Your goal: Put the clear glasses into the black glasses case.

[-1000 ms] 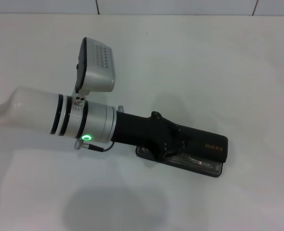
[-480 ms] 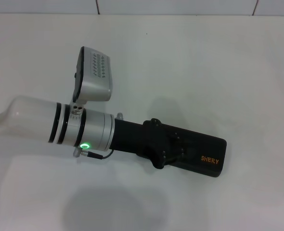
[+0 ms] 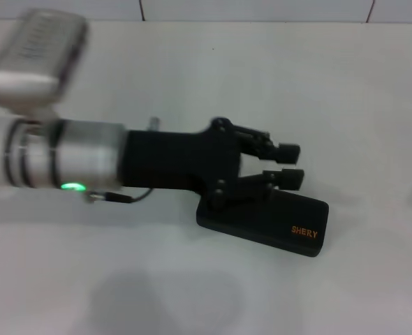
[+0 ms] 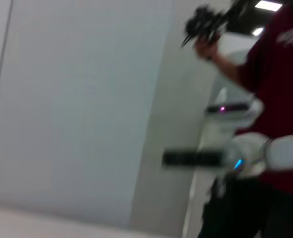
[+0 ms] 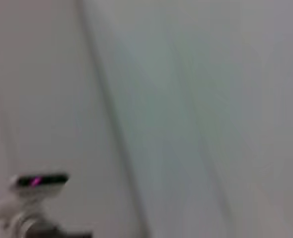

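Observation:
The black glasses case (image 3: 270,222) lies with its lid down on the white table, right of centre in the head view, its orange lettering facing up. The clear glasses are hidden; none of them shows. My left gripper (image 3: 289,165) hovers well above the case, fingers (image 3: 288,150) apart with nothing between them. Its arm reaches in from the left. Neither wrist view shows the case or the glasses. My right gripper is out of view.
The white table (image 3: 332,91) stretches around the case, with a tiled wall at the far edge. In the left wrist view, a person in a dark red shirt (image 4: 280,74) stands by a wall beyond the table.
The case lid went from half open, with the glasses showing inside, to fully down. My left gripper then lifted off the lid and drew back to the left, fingers now apart.

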Robot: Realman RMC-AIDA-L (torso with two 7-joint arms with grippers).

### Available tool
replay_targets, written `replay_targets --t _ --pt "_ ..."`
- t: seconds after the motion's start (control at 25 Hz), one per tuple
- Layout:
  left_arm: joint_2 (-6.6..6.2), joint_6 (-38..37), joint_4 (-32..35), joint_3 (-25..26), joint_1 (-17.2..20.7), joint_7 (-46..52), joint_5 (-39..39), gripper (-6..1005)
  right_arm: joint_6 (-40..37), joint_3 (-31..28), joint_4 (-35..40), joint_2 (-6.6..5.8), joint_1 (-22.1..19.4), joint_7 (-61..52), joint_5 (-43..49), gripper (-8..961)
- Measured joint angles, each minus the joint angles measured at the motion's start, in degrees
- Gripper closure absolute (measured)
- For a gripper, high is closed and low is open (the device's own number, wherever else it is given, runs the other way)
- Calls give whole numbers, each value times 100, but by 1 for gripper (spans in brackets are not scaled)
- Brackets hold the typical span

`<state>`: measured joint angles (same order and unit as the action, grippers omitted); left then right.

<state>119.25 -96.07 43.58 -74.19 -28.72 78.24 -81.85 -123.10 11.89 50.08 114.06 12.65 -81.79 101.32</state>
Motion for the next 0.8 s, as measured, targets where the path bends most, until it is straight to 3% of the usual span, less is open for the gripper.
replay_targets --t 0.16,0.28,0.32,0.4,0.6,0.8 --pt "-16 -960 550 590 285 331 105 728 14 917 -259 24 133 64 -299 771" --pt "-71 -1451 583 940 385 387 157 633 5 1389 -614 39 470 119 -374 718" --pt "-101 -1575 573 1063 483 283 165 545 3 1559 -696 60 585 148 -376 700" --pt "-129 -1621 572 1140 600 133 165 516 21 2143 -876 135 957 256 -400 664" --pt "-222 -1599 556 1285 799 -15 24 442 110 2784 -1256 173 1423 389 -504 575" --pt "-243 -1603 454 1647 863 -83 -338 369 190 3076 -1574 181 1806 410 -541 380"
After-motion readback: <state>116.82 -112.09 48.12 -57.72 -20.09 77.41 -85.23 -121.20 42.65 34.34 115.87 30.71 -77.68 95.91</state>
